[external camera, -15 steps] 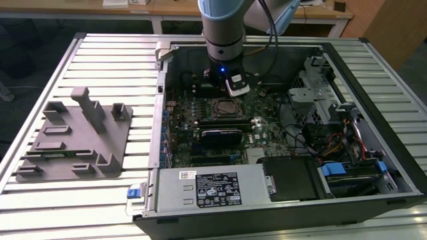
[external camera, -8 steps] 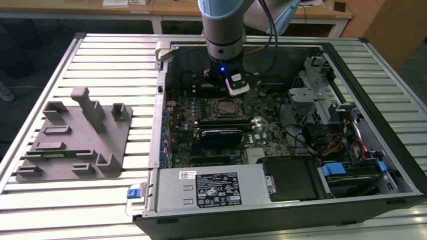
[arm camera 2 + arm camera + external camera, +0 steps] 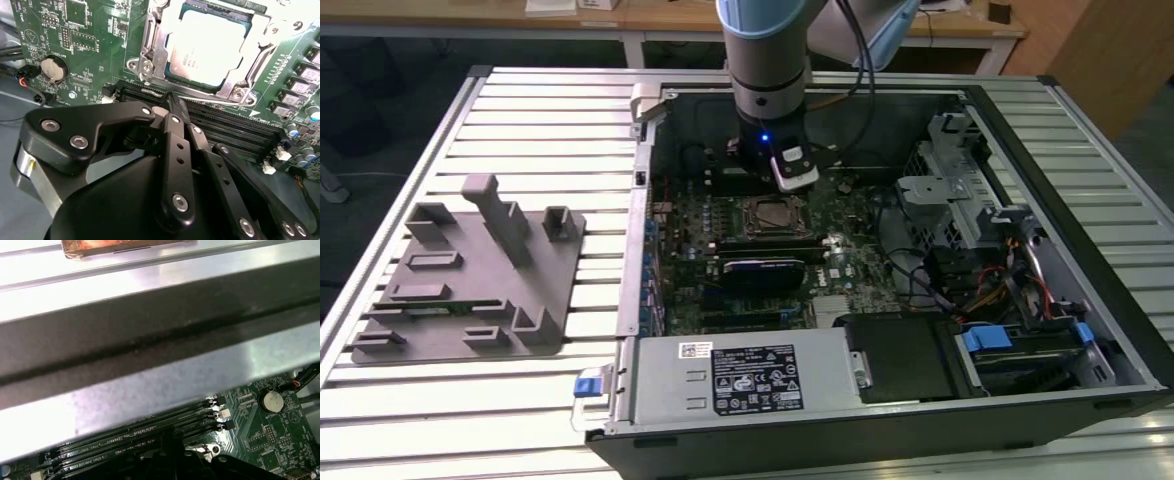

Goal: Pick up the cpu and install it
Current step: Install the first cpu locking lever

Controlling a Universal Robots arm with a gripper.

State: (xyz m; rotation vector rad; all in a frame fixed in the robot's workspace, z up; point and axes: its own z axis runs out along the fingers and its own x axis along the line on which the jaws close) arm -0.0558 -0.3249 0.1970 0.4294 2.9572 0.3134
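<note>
The cpu [image 3: 210,45] lies flat in the motherboard socket, silvery top up, with the metal socket frame [image 3: 150,55] around it. In the exterior view the cpu [image 3: 771,213] sits mid-board inside the open computer case. My gripper [image 3: 171,102] is shut with nothing between its black fingers. Its tips hang over the memory slots [image 3: 225,125] just beside the socket, apart from the cpu. In the exterior view my gripper [image 3: 767,178] hangs under the arm's wrist, just beyond the socket.
The case walls [image 3: 640,200] ring the motherboard. A power supply [image 3: 720,375] fills the near side and a drive cage with cables [image 3: 974,230] stands at the exterior view's right. A grey fixture tray [image 3: 467,280] stands on the slatted table at the left. A coin battery [image 3: 53,70] sits on the board.
</note>
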